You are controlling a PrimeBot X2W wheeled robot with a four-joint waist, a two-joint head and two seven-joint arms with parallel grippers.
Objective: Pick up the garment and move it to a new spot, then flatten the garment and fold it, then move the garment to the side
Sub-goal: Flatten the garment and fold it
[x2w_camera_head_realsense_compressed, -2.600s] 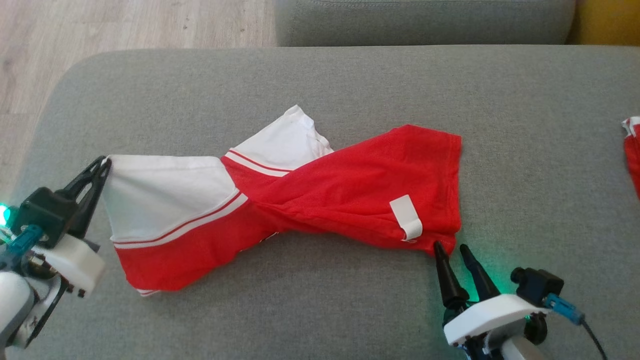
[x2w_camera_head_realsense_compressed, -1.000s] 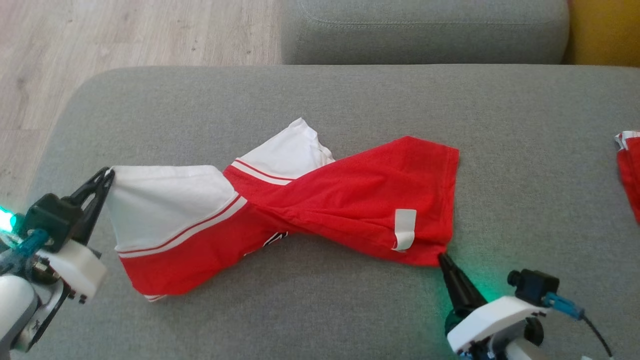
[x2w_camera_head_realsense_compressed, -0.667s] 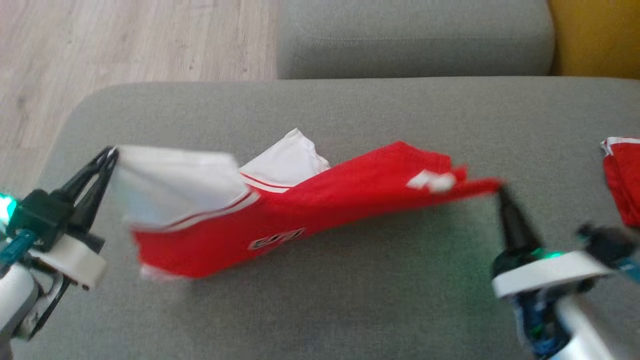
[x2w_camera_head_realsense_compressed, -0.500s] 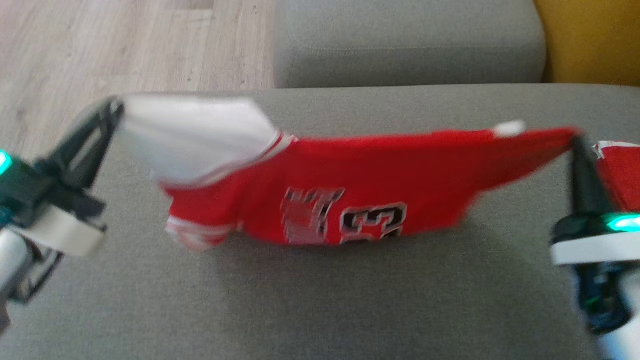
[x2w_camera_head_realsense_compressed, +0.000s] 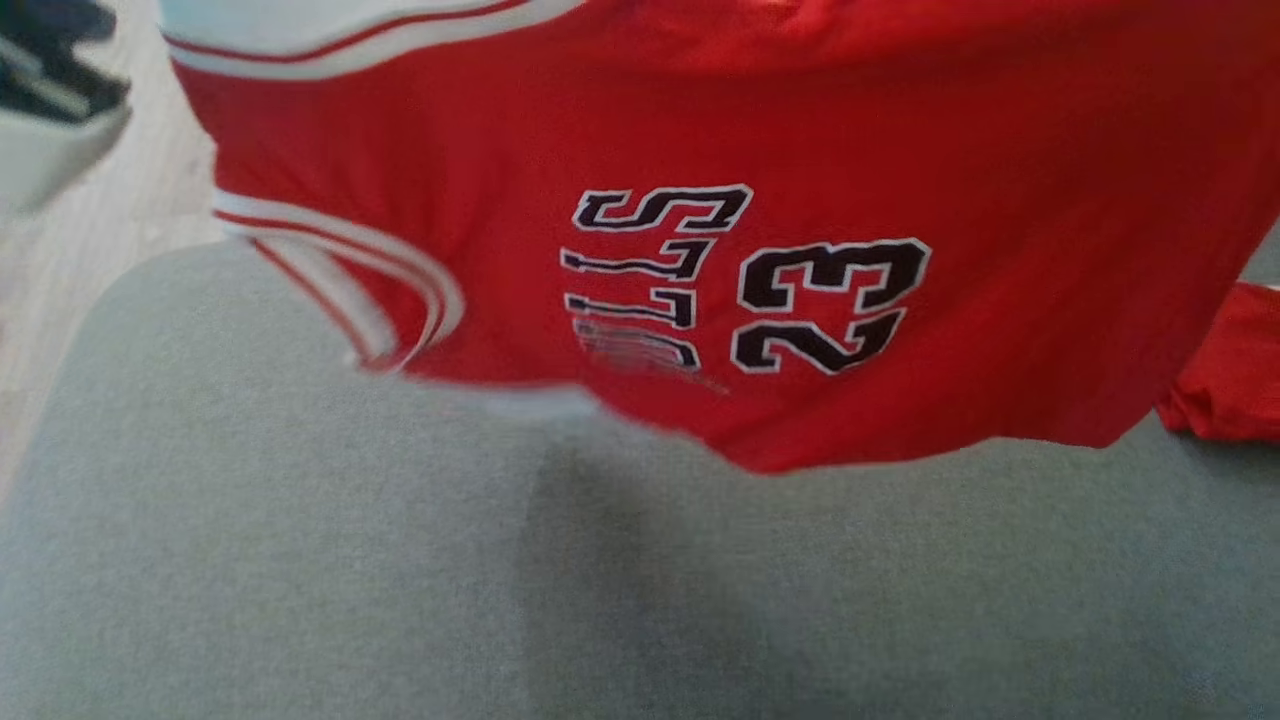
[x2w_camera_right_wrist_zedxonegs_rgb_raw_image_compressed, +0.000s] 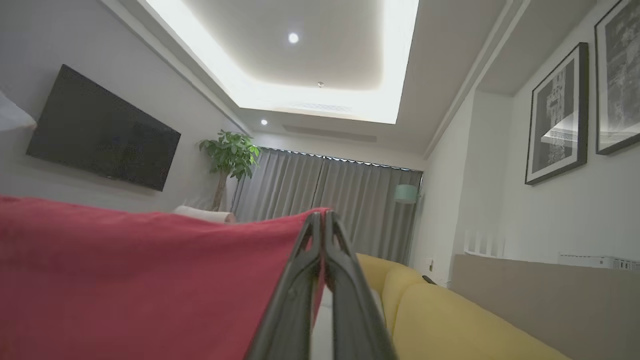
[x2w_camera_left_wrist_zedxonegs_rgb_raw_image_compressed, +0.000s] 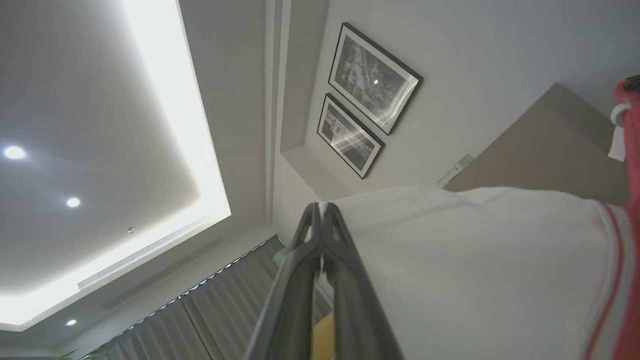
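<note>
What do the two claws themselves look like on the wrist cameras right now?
Left claw: two long, slim, dark grey fingers tapering to thin tips, with no markings visible. Right claw: the same build, dark and tapered. In the head view's upper left, a blurred white housing with a dark part above it; no cable can be made out.

We saw our left end effector point(x2w_camera_left_wrist_zedxonegs_rgb_raw_image_compressed: 322, 206) pinched tight on the white corner of the garment point(x2w_camera_left_wrist_zedxonegs_rgb_raw_image_compressed: 475, 270), which spread across the lower right of the frame; two framed pictures point(x2w_camera_left_wrist_zedxonegs_rgb_raw_image_compressed: 372, 80) hung on the wall point(x2w_camera_left_wrist_zedxonegs_rgb_raw_image_compressed: 475, 60), upper centre.
</note>
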